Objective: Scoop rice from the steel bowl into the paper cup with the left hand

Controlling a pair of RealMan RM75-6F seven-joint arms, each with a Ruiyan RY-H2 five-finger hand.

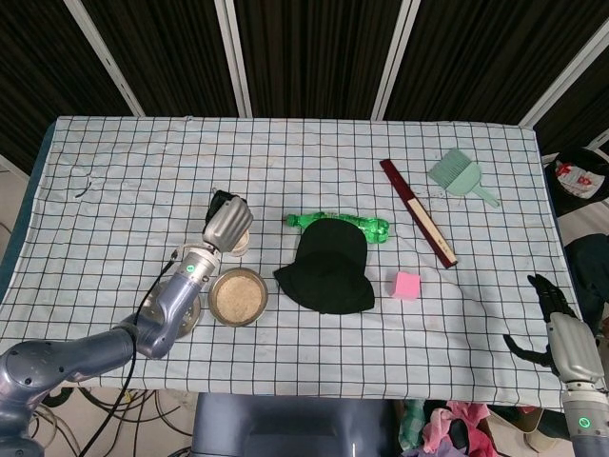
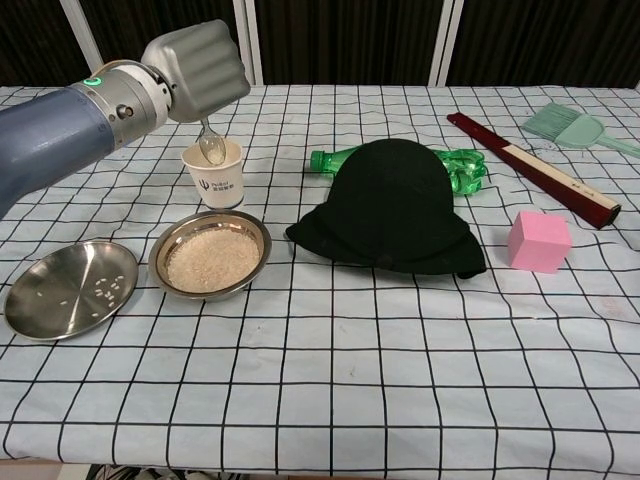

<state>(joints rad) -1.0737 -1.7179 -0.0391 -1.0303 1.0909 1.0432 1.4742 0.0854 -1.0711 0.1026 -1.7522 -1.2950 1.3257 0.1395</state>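
Note:
My left hand (image 2: 198, 68) (image 1: 228, 222) grips a metal spoon (image 2: 210, 146) and hovers right above the white paper cup (image 2: 214, 178). The spoon hangs steeply, its bowl at the cup's mouth. In the head view the hand covers most of the cup (image 1: 240, 248). The steel bowl (image 2: 211, 254) (image 1: 238, 296) full of rice stands just in front of the cup. My right hand (image 1: 557, 329) hangs off the table's right front corner, its dark fingers apart and holding nothing.
A shallow steel plate (image 2: 70, 287) with a few rice grains lies left of the bowl. A black hat (image 2: 392, 207) covers part of a green bottle (image 2: 462, 166). A pink cube (image 2: 539, 241), a dark red stick (image 2: 533, 169) and a green brush (image 2: 570, 129) lie to the right.

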